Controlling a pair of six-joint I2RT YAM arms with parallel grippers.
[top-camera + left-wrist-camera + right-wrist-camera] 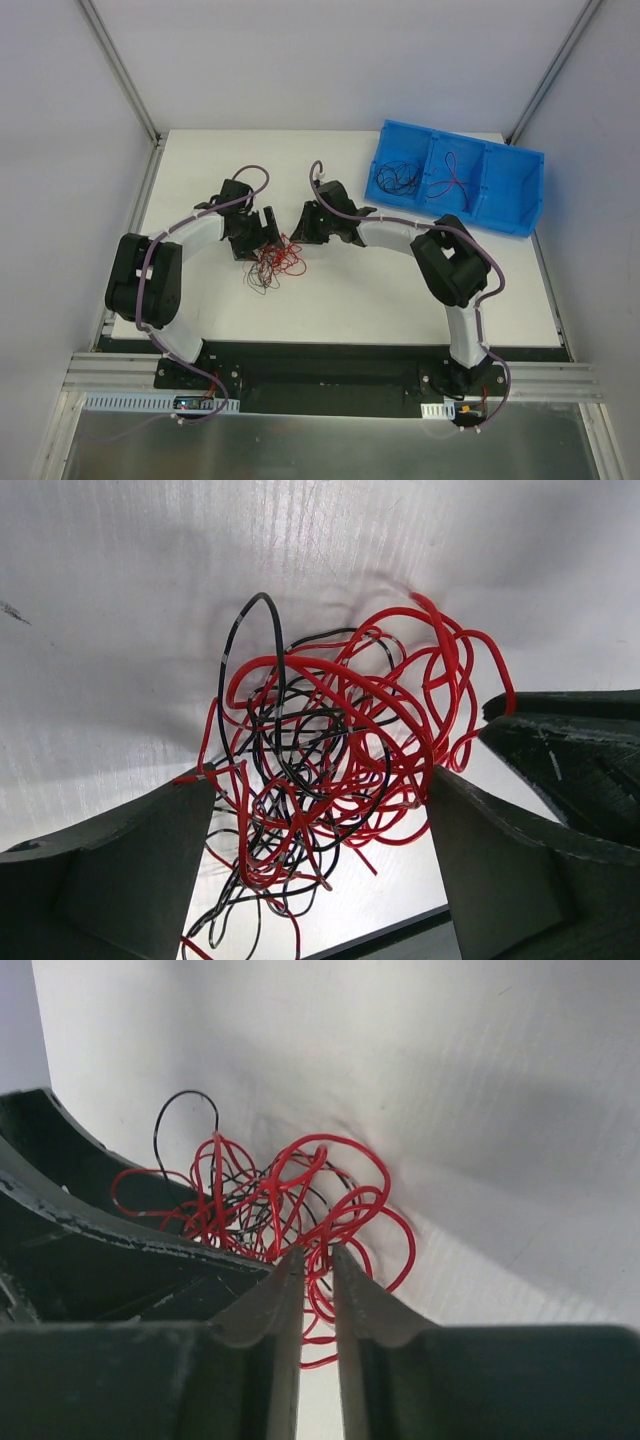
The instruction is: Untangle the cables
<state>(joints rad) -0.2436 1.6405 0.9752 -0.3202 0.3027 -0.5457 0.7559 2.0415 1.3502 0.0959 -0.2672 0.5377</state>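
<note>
cables [272, 265]: red-and-black knot on tabletop [400, 300], between both hands. left hand [320, 800]: wide apart, straddling knot. right hand [317, 1260]: nearly together, red strands in the gap; cannot tell if clamped. step, judged: singling out a strand. next: pinch one, draw it clear.

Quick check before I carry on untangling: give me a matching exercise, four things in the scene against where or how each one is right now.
Things:
1. left gripper
2. right gripper
3. cable tangle
4. blue bin

Places or states:
A. at the far right corner of the table
B. jaws nearly together, red strands in the narrow gap
C. jaws wide, one finger on each side of the tangle
D. lying on the table between the two grippers

Pairs: 1-C, 2-B, 3-D, 4-A
</note>
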